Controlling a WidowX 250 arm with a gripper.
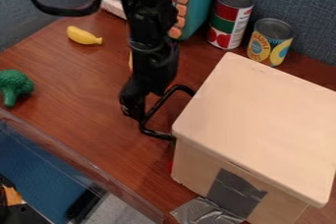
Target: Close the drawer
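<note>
The black gripper point(136, 104) is low over the middle of the table, just left of the beige box point(259, 125). A thin black loop, like a handle point(155, 134), stands out from the box's left side, and the gripper is against or very close to its outer end. Under the box's lid, the left side is mostly hidden, so I cannot tell how far out a drawer stands there. A bit of red shows low at the box's left edge.
A yellow toy point(84, 35) lies at the back left and green toy broccoli point(14, 86) at the left edge. Behind the box stand two cans point(230, 19) point(269, 41) and a teal toy appliance point(200, 4). Silver tape point(207, 212) sits at the box's front.
</note>
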